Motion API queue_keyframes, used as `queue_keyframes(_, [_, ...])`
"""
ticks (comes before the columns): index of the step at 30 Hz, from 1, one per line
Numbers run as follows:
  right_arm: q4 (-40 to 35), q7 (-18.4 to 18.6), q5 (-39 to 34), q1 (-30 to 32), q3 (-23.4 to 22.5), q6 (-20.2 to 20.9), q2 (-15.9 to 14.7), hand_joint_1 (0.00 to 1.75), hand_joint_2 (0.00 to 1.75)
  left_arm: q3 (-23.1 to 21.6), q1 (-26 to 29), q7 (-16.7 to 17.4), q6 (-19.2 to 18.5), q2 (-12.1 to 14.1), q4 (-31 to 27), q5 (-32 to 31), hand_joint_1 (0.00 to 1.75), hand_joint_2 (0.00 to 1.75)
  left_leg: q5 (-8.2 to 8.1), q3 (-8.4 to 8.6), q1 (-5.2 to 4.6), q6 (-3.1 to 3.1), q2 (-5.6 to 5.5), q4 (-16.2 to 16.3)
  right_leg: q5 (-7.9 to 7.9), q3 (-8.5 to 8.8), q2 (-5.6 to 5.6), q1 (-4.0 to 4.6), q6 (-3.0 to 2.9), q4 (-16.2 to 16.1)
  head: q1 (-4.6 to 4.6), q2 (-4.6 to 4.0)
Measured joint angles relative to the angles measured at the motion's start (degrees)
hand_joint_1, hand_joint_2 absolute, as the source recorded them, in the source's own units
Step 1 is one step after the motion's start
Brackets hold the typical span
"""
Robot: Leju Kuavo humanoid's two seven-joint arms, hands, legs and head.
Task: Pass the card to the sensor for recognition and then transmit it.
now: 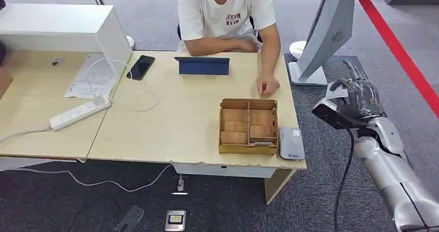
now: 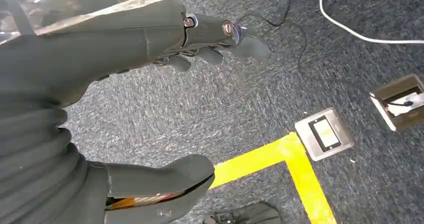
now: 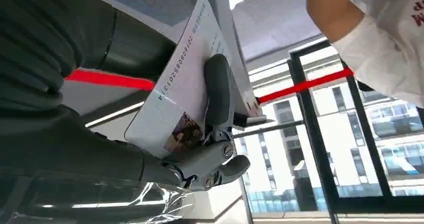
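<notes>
My right hand [image 1: 357,98] hangs in the air to the right of the table, past its edge, and holds a white card [image 1: 336,91]. In the right wrist view the card [image 3: 185,89] is pinned by the thumb [image 3: 218,91] against the hand [image 3: 150,134]; it bears printed digits and a small picture. The grey card sensor [image 1: 291,143] lies on the table's front right corner, to the left of and below the hand. My left hand [image 2: 150,59] hangs over dark carpet with fingers apart and nothing in it.
A wooden compartment box [image 1: 248,126] sits beside the sensor. A person [image 1: 228,14] sits at the far side, one hand [image 1: 267,84] resting on the table [image 1: 171,123]. A blue tablet [image 1: 202,65], a phone [image 1: 140,67] and a power strip [image 1: 80,113] lie further left. A white stand [image 1: 323,35] rises at right.
</notes>
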Motion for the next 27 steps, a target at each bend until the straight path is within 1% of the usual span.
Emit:
queue_keyframes(6, [-1.18,1.05,-0.07,1.98,0.09,2.12,-1.49,1.75,1.75,0.02,-0.02,0.0,-0.02,0.0,0.0,0.13,0.0,1.75,-0.01,0.02,0.0,0.02,0.03,0.0,0.0,0.0,0.02,0.0,0.01,0.0,-0.02,0.0])
queue_keyframes(12, [-2.95,2.51,0.72,4.15,0.57,5.16,-1.69,1.75,1.75,0.02,-0.04,0.02,-0.11,0.0,0.0,0.33,0.0,1.75,-0.01,0.02,0.01,0.02,0.02,0.0,0.0,0.0,0.02,0.01,0.01,0.0,-0.02,0.0])
queue_keyframes(19, [-4.41,2.66,1.88,6.12,1.62,8.22,-0.96,1.75,1.75,0.04,0.04,0.04,-0.26,0.0,0.0,0.48,0.0,1.75,-0.01,-0.01,0.01,0.02,0.02,0.0,0.0,0.0,0.02,0.01,0.01,0.0,0.0,0.0])
queue_keyframes(22, [-5.49,3.5,2.29,6.87,2.47,9.77,-0.42,1.75,1.75,0.07,-0.02,0.13,-0.42,0.0,0.0,0.41,0.0,1.75,-0.01,-0.01,0.01,0.02,0.02,0.0,0.0,0.0,0.01,0.01,0.01,0.0,0.0,0.0])
queue_keyframes(27, [-7.06,3.89,2.4,7.62,3.52,10.67,0.3,1.75,1.75,0.07,-0.01,0.17,-0.42,0.0,0.0,0.35,0.0,1.75,-0.01,-0.01,0.01,0.02,0.02,0.0,0.0,0.0,0.01,0.01,0.01,0.0,0.0,0.0])
